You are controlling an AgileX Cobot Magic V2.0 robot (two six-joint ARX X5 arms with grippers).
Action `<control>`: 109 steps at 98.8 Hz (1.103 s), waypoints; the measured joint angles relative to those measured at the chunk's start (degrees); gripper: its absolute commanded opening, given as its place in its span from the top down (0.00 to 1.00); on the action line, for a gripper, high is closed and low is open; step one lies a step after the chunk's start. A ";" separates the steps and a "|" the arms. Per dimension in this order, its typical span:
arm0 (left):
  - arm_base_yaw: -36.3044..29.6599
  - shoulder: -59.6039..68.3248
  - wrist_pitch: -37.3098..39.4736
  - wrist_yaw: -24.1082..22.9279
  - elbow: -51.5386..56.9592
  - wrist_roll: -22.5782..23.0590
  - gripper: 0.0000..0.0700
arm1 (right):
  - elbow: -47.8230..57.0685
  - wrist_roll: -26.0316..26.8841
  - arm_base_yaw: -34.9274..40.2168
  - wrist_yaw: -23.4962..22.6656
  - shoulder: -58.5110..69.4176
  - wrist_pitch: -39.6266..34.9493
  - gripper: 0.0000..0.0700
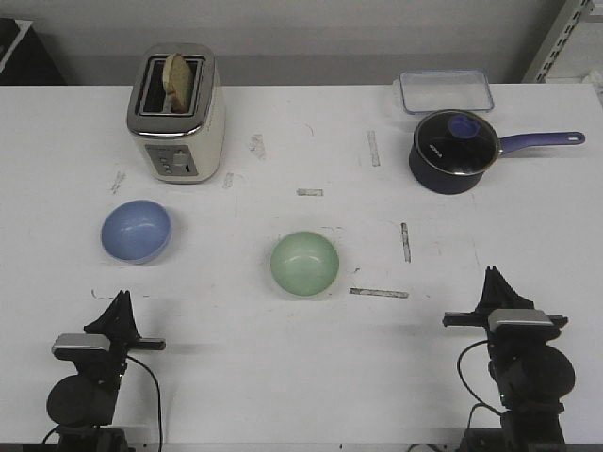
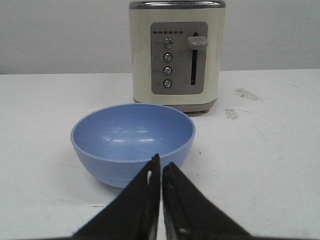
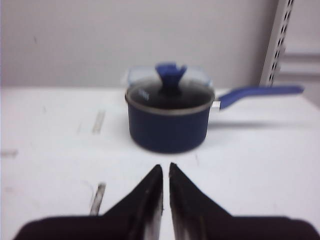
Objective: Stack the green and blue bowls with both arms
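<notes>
You have both arms at the near edge of the white tabletop [image 1: 301, 377], well short of either bowl. Your left claw [image 1: 121, 301] sits at the near left; in the left wrist view its fingers [image 2: 145, 200] are drawn together to a thin slit and hold nothing. Your right claw [image 1: 492, 278] is moving at the near right; in the right wrist view its fingers [image 3: 147, 200] are likewise narrowed to a slim gap, with nothing between them.

The blue bowl [image 1: 137, 231] stands upright on the left side of the tabletop, straight ahead of your left claw and apart from it. In the left wrist view the blue bowl [image 2: 132, 142] appears just beyond the fingertips, not touching them. Its inside is bare.

The green bowl [image 1: 304, 264] stands upright near the middle of the tabletop, well apart from the blue one and from both claws. The two bowls are not stacked.

Behind the blue bowl stands a cream toaster [image 1: 176, 113] with a slice of bread [image 1: 177, 80] in one slot. At the far right sits a dark blue saucepan [image 1: 454, 151] with a glass lid, its handle pointing right, and a clear lidded container [image 1: 445, 91] just behind it. Short tape marks [image 1: 379, 293] lie scattered on the tabletop.
</notes>
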 measured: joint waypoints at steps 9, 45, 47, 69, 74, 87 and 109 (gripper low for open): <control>0.00 0.00 0.02 0.00 0.00 0.00 1.00 | -0.02 0.00 0.00 0.00 -2.95 0.02 0.99; 0.00 0.00 0.00 0.00 0.00 0.00 1.00 | -0.02 0.00 0.02 0.00 -7.78 0.04 0.99; 0.00 0.00 0.02 0.00 0.00 0.00 1.00 | 0.00 0.00 0.02 0.02 -7.78 0.04 0.99; 0.00 0.00 0.20 0.00 0.00 0.02 1.00 | -0.02 -0.02 0.02 0.02 -7.78 0.04 0.99; 0.00 0.00 0.50 0.00 0.00 -0.02 1.00 | 0.00 0.00 0.00 0.02 -7.78 0.04 0.99; 0.00 0.00 0.61 -0.02 0.00 -0.31 1.00 | 0.00 0.00 0.00 0.02 -7.78 0.04 0.99; 0.00 0.17 0.24 -0.02 0.63 -0.15 1.00 | 0.00 0.00 0.02 0.00 -7.78 0.04 0.99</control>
